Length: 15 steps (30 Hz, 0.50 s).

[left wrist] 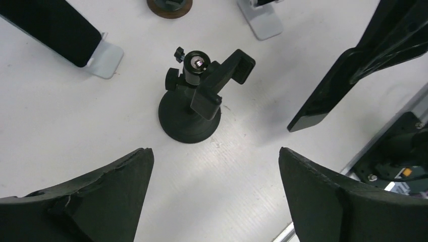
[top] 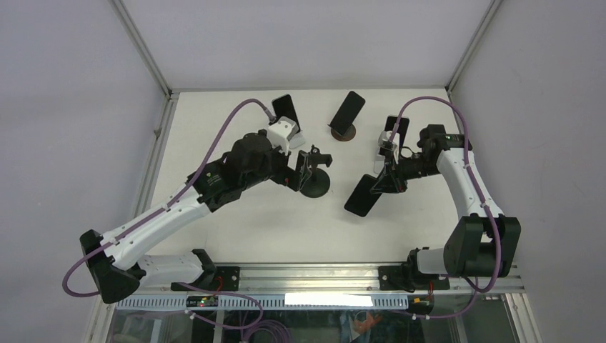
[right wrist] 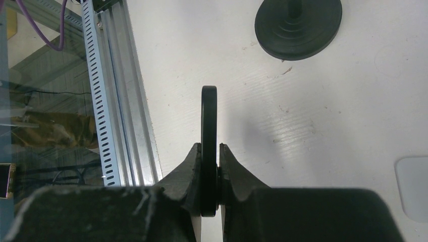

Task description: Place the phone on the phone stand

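Starting at the near edge, the aluminium rail (top: 307,275) carried both arm bases, and the white table (top: 271,229) stretched away from it.

The right gripper (right wrist: 209,151) was pinching the phone (right wrist: 209,111) by its two flat faces, one finger on each. The wrist view showed the dark phone edge-on, sticking out past the fingertips. From above, the phone (top: 363,196) hung tilted in the air, its lower end toward the rail and its upper end in the right gripper (top: 386,179), right of the table's middle. It touched no stand.

The left gripper (left wrist: 214,176) hovered with its fingers (left wrist: 101,201) spread wide and nothing between them. Just beyond them stood the black phone stand (left wrist: 189,118), upright on its round base, with a ball joint on top and a clamp head (left wrist: 222,80) tilted toward the right. That clamp held nothing. In the overhead view the phone stand (top: 314,182) sat just beside the left gripper (top: 301,170), with the held phone near it on the right but apart from it.

Farther back, three more phones leaned on stands of their own: a left one (top: 286,109) on a pale stand (left wrist: 106,60), a middle one (top: 350,108) on a round brown base (top: 343,133), and a right one (top: 396,128), whose pale foot (left wrist: 262,20) showed in the left wrist view.
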### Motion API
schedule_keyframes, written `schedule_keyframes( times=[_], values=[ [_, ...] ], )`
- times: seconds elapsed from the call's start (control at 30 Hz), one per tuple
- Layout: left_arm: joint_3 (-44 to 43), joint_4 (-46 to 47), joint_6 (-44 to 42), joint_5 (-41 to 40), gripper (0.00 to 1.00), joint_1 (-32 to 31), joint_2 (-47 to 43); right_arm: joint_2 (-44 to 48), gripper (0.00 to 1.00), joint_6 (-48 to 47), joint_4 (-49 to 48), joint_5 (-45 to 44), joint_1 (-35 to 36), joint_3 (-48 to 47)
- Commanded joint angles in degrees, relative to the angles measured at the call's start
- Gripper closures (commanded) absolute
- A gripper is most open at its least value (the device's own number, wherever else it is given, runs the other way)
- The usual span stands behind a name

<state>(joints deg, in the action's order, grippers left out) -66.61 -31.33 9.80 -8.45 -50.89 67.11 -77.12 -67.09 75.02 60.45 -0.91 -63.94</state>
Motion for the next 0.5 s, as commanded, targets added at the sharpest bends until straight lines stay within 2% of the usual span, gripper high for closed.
schedule_keyframes(
  times=[0.0,0.07,0.13,0.33,0.4,0.43,0.47],
  values=[
    [0.92,6.43,9.19,2.12,0.05,0.31,-2.32,1.52,1.0,0.81,-0.04,3.71,-0.15,-0.48],
    [0.11,6.11,12.28,1.16,0.19,0.17,-1.42,1.46,1.0,0.81,-0.01,3.71,-0.16,-0.47],
    [-1.24,4.73,14.46,-2.52,0.28,-1.18,0.21,1.58,1.0,0.89,-0.05,3.71,-0.17,-0.48],
    [-9.69,-4.33,12.57,-28.48,0.3,-11.78,10.33,1.48,1.0,0.82,-0.12,3.78,-0.15,-0.42],
    [-12.52,-7.12,12.98,-34.52,0.32,-13.19,14.46,1.39,1.0,0.89,-0.05,3.8,-0.17,-0.38],
    [-13.88,-8.34,12.96,-35.97,0.38,-13.57,15.73,1.37,1.0,0.87,-0.01,3.8,-0.15,-0.4],
    [-14.52,-8.84,12.96,-37.0,0.4,-13.61,16.83,1.44,1.0,0.87,-0.05,3.82,-0.15,-0.44]
  ],
)
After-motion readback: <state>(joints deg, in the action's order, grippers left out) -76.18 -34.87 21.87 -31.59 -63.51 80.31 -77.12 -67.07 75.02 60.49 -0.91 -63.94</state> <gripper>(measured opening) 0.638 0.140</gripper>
